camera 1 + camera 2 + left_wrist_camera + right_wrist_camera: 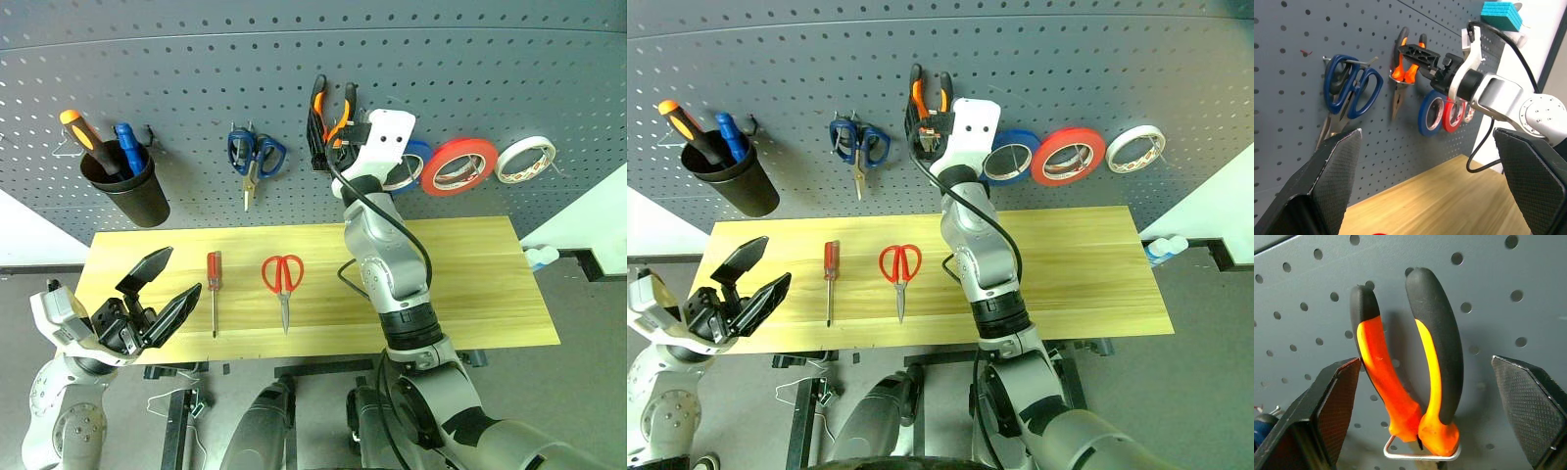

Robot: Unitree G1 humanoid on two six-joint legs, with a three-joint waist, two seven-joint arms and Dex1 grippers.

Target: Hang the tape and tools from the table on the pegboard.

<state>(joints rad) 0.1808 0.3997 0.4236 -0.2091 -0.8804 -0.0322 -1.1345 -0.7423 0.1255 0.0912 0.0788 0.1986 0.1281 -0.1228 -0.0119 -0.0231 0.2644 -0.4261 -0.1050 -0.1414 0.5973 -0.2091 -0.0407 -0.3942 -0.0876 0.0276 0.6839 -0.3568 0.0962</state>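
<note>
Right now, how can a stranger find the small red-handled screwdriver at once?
Look at the yellow table under the grey pegboard. On its left part lies the small red-handled screwdriver, left of the red-handled scissors. It is one straight slim rod, without loops.

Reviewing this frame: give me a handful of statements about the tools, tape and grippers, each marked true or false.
1. The pliers hang on a pegboard hook. True.
2. The right gripper is shut on the pliers. False: its fingers stand open on either side, clear of the handles.
3. The red-handled scissors hang on the pegboard. False: they lie on the table.
4. The red tape hangs between the blue roll and the white roll. True.
5. The left gripper holds the red-handled screwdriver. False: it is open; the screwdriver lies on the table.
</note>
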